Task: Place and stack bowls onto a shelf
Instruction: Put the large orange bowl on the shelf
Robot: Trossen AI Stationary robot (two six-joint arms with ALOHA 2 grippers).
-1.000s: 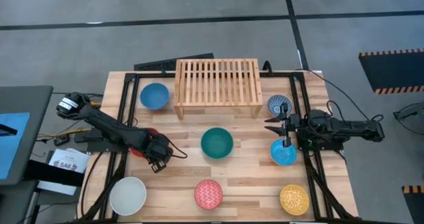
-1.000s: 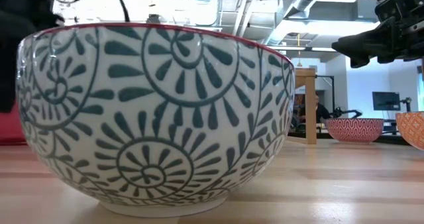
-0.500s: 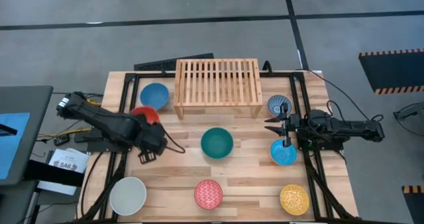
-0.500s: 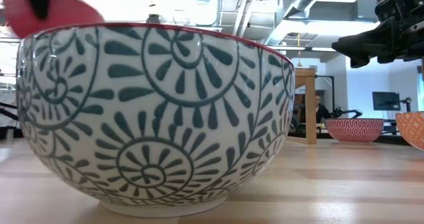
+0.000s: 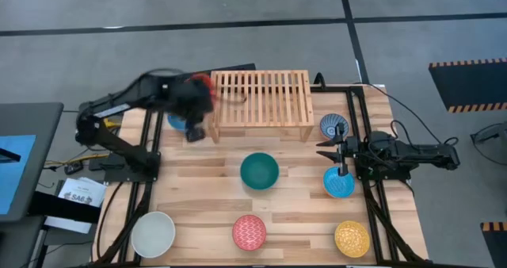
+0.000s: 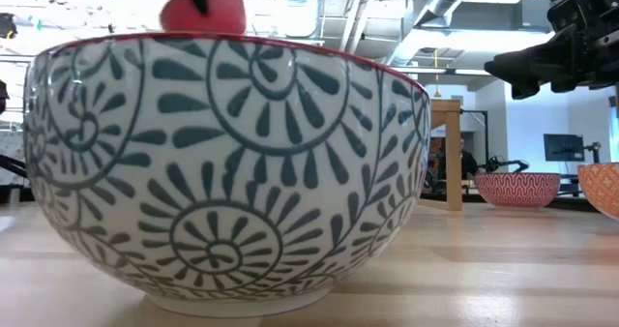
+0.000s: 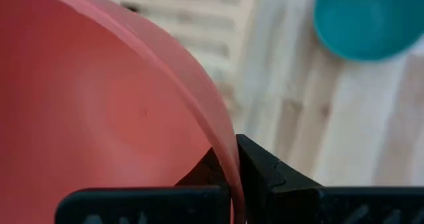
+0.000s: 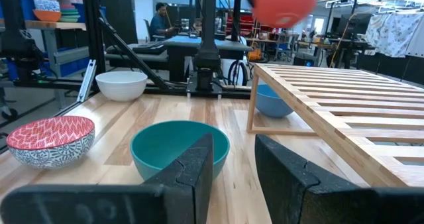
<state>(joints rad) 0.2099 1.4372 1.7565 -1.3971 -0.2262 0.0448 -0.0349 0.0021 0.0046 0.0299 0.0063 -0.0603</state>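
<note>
My left gripper (image 5: 198,95) is raised over the table's far left, beside the left end of the light-wood shelf (image 5: 260,101), shut on the plain red bowl (image 5: 207,81). That bowl shows high up in the low view (image 6: 201,13) and in the right wrist view (image 8: 285,2). The plain blue bowl (image 5: 181,119) rests on the table below the arm, partly hidden. My right gripper (image 5: 325,150) is open, waiting above the table's right side between the blue-white patterned bowl (image 5: 333,126) and the light blue bowl (image 5: 339,182). My left gripper (image 7: 232,163) holds the red bowl by its rim (image 7: 228,151), pinched with one finger inside the bowl and one outside. The bowl is lifted clear of the table and tilted, its hollow (image 7: 86,118) facing the wrist camera.
The teal bowl (image 5: 259,170) sits mid-table. The white bowl (image 5: 153,233), red patterned bowl (image 5: 249,232) and yellow bowl (image 5: 352,239) stand along the near edge. The shelf's slatted top (image 8: 331,105) carries nothing. People and desks show in the room behind.
My left arm has swung quickly up and toward the far edge, carrying the red bowl from low over the table's left side to the height of the shelf's left end. The bowl is lifted well clear. My right arm has kept still.
</note>
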